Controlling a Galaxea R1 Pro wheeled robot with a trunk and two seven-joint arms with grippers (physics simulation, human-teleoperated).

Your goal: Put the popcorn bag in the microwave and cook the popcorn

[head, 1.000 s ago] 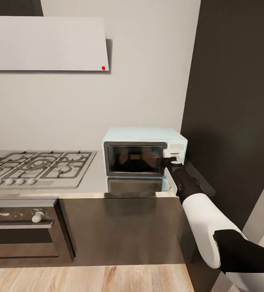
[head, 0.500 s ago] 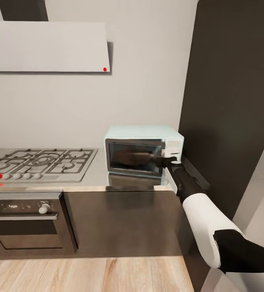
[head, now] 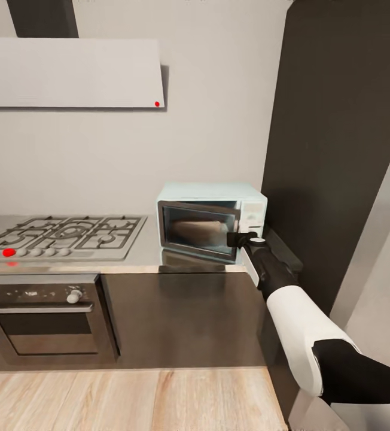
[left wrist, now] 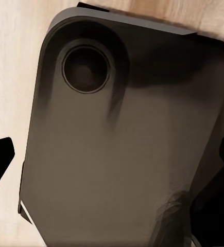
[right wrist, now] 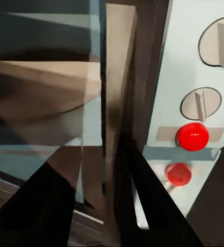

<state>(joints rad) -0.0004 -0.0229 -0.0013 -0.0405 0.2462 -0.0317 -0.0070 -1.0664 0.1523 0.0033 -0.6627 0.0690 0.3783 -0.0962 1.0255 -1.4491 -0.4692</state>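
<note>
Broadly, the kitchen wall carries a white slanted hood (head: 69,72) at far left, with a dark tall cabinet (head: 338,149) on the right. Below them the grey counter (head: 141,263) holds a gas hob (head: 63,234) to the left and the pale-blue microwave (head: 210,194) to the right, hard against the cabinet. A steel oven (head: 45,317) sits under the hob.

The microwave door (head: 200,230) stands slightly ajar, its right edge swung toward the near side. Through the glass a tan shape shows, most likely the turntable plate (head: 198,228), and I can make out no bag inside; the popcorn itself cannot be made out.

The right tool (head: 243,238) sits at the door's free edge, beside the white knob panel (right wrist: 204,77). In the right wrist view its dark fingers (right wrist: 45,206) straddle the door edge (right wrist: 117,103) with a narrow gap; whether they pinch it I cannot tell. The left tool hangs low over the robot's dark base (left wrist: 122,154), fingertips spread wide at the sides, holding nothing.

The step in hand looks like moving the door. To do it well, the tool should follow the hinge's arc, not drive straight, keep clear of the knobs and the red button (right wrist: 192,136), and seat the door fully before heating.
</note>
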